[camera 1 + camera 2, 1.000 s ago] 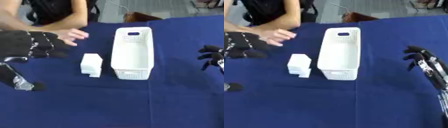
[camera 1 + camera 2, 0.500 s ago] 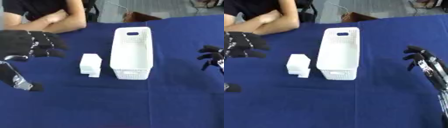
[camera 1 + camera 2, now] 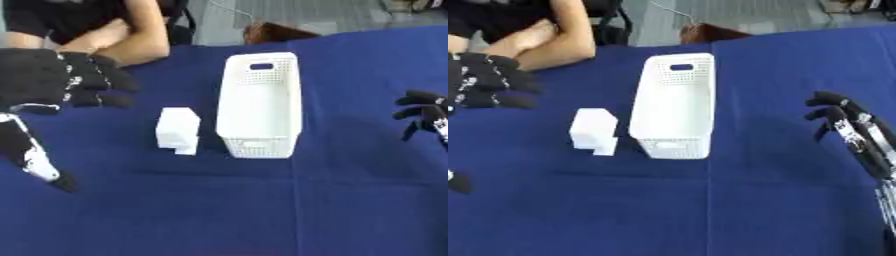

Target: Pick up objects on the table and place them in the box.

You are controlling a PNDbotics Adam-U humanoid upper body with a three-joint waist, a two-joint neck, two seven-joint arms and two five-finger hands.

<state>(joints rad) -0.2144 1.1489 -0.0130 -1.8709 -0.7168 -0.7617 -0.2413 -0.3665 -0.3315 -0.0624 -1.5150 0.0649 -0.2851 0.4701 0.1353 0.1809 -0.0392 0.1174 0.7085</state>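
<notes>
White block unmoved beside box; left robot hand still spread, right robot hand relaxed

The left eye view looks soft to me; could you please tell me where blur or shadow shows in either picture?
Left eye view: the black left hand is smeared, and the small white block has soft edges. Right eye view: the white perforated plastic basket casts a faint shadow on the blue tablecloth; no glare.
</notes>
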